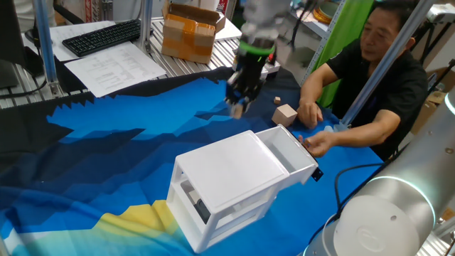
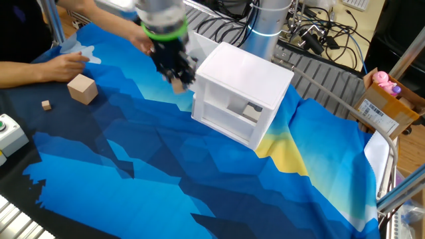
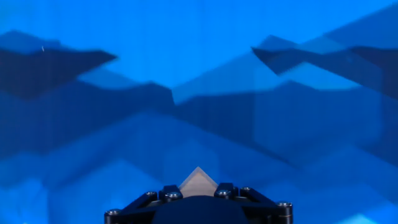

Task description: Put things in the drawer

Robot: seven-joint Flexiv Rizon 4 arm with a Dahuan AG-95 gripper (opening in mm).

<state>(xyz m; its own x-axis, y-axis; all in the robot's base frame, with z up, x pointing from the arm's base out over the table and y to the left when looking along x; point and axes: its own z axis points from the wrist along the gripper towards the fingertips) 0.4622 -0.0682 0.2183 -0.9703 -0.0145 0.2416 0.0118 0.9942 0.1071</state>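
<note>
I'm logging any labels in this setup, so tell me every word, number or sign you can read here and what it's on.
No text here can be read.
Printed sheets of paper beside the keyboard: lines of print, too small to read.
Cardboard box at the table's edge: a white label with what looks like a barcode, too blurred to read.
White cabinet, its drawer and the wooden cubes: no markings visible.

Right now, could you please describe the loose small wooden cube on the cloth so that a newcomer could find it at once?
Start at the white cabinet on the blue cloth, then look past its open drawer to the larger tan block. The small cube lies just beyond that block, apart from it. It is far smaller than the block.
</note>
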